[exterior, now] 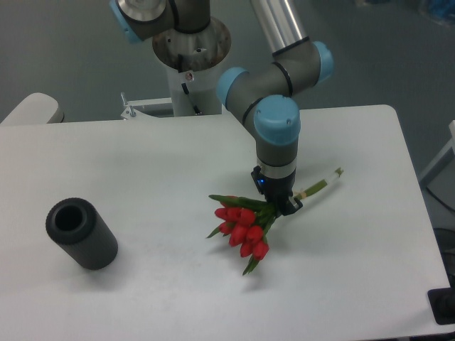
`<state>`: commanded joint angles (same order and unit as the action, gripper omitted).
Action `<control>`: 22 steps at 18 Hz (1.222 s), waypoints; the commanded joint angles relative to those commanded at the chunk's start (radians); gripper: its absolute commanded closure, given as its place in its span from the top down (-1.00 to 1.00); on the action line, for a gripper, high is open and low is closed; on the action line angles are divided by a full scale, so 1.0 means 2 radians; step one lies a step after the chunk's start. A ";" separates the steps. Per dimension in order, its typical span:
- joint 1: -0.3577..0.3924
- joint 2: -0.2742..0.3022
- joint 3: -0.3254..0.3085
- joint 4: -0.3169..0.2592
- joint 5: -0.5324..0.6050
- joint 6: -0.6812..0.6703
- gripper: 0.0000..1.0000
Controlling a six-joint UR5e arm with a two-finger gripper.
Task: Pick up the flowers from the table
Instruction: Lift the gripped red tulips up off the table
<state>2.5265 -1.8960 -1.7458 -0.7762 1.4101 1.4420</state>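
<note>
Camera view shows the end effector [279, 204] clamped on the flowers [245, 226] at their stems; whether they clear the table [142, 170] is unclear, so lifting remains.

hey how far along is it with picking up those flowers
Done: the claw is shut on the flowers, gripping the stems just behind the red buds. In hand: lifting; the bunch hangs tilted, buds low, pale stem ends raised. Left: I cannot tell whether the buds have cleared the table, so raise it clear.
</note>
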 joint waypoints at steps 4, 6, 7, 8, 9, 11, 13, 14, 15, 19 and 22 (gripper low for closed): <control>0.005 0.001 0.019 -0.004 -0.058 -0.004 -0.42; 0.007 0.000 0.037 -0.004 -0.115 -0.033 -0.42; 0.008 -0.002 0.048 -0.004 -0.141 -0.051 -0.42; 0.011 -0.002 0.057 -0.004 -0.163 -0.068 -0.42; 0.016 -0.002 0.062 -0.005 -0.177 -0.077 -0.42; 0.018 -0.002 0.070 -0.004 -0.199 -0.080 -0.42; 0.025 -0.002 0.074 -0.004 -0.219 -0.086 -0.42; 0.025 -0.003 0.074 -0.004 -0.232 -0.095 -0.42; 0.025 -0.003 0.074 -0.004 -0.238 -0.104 -0.42; 0.025 -0.002 0.077 -0.004 -0.243 -0.107 -0.42; 0.025 0.000 0.076 -0.004 -0.243 -0.108 -0.42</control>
<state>2.5771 -1.8960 -1.5938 -0.7839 0.9235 1.2257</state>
